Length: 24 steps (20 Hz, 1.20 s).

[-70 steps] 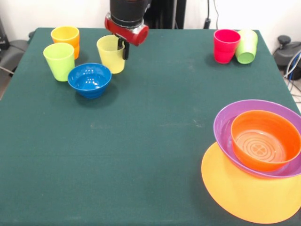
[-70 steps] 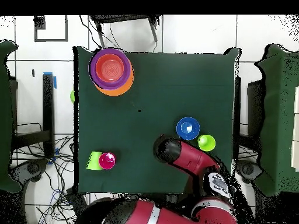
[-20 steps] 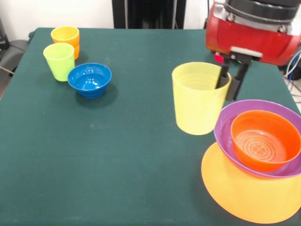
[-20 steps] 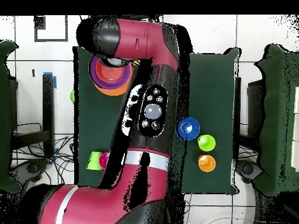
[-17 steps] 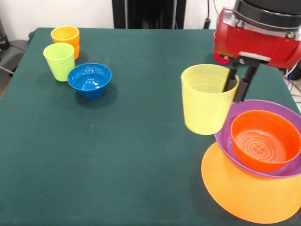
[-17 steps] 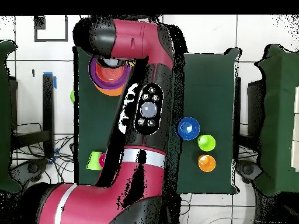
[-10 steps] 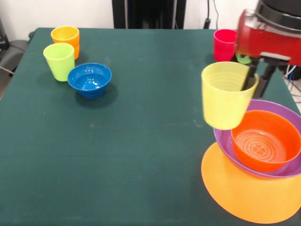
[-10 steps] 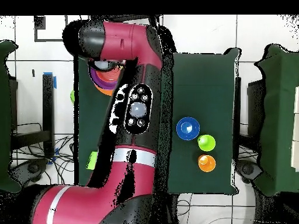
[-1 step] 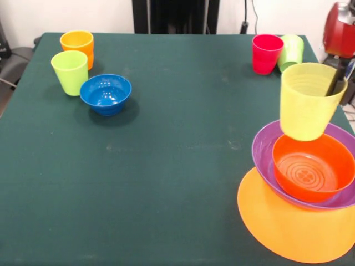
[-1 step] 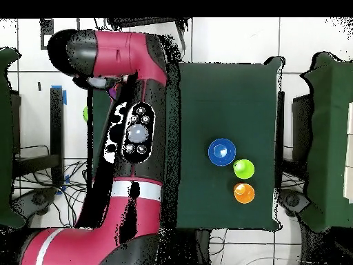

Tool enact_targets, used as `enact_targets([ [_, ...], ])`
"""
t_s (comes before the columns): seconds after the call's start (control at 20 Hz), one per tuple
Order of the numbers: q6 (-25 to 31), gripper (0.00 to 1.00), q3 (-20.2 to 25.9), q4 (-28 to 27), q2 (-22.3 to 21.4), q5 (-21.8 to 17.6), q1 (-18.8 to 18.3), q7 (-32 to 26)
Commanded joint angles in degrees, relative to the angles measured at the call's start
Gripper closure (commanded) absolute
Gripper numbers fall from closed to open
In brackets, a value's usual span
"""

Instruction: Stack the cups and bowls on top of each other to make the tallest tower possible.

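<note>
Green cloth covers the table [image 9: 166,166], and at its near right corner the tower [image 9: 305,188] has begun: an orange bowl [image 9: 310,172] sits inside a purple bowl [image 9: 263,152], which rests on a wide orange-yellow plate [image 9: 277,227]. The gripper [image 9: 339,80] hangs at the right edge of the front view, clamped on the rim of the yellow cup [image 9: 308,100], one finger inside the wall and one outside. The cup hangs upright in the air, over the far rim of the bowls and not yet centred on them.

To do this step well, I judge the cup should be brought nearer, squarely above the orange bowl, lowered until its base meets the bowl's floor, and only then let go; released where it hangs, it could catch a rim and tip.

Only the front view shows the cup, the grip and the stack, as well as the red cup [image 9: 266,52] and green cup [image 9: 290,52] at the far right. Seen from overhead, the arm [image 10: 131,138] hides all of that; clear there are the blue bowl [image 10: 221,152], lime cup [image 10: 243,168] and orange cup [image 10: 243,192].
</note>
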Motion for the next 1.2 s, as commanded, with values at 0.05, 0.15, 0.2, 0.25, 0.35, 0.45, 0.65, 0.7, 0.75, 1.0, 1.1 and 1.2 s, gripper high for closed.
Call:
enact_targets([
  [0.05, -3.96, 1.00, 1.81, 10.82, -1.26, -1.29, 1.82, 12.83],
  [0.15, -6.33, 1.00, 1.53, 11.77, -1.34, -2.09, 2.05, 12.49],
  [0.2, -7.39, 1.00, 1.64, 12.11, -1.31, -2.27, 2.01, 12.27],
  [0.25, -8.16, 1.00, 1.81, 12.45, -1.21, -2.17, 2.01, 12.41],
  [0.35, -9.40, 1.00, 1.79, 13.17, -1.06, -2.07, 2.34, 13.08],
  [0.45, -10.68, 1.00, 1.77, 14.01, -0.95, -1.80, 2.70, 13.95],
  [0.65, -13.23, 1.00, 1.92, 14.09, -0.32, -1.21, 3.09, 14.72],
  [0.7, -14.04, 1.00, 1.87, 13.85, -0.11, -1.17, 3.22, 14.90],
  [0.75, -13.83, 1.00, 2.16, 13.06, 0.27, -0.96, 3.08, 14.39],
  [1.0, -12.85, 1.00, 2.34, 10.72, 1.57, -0.44, 3.08, 14.21],
  [1.1, -12.76, 1.00, 2.47, 10.56, 1.74, -0.34, 3.05, 14.11],
  [1.2, -13.34, 1.00, 2.44, 10.60, 1.83, -0.33, 3.27, 14.39],
])
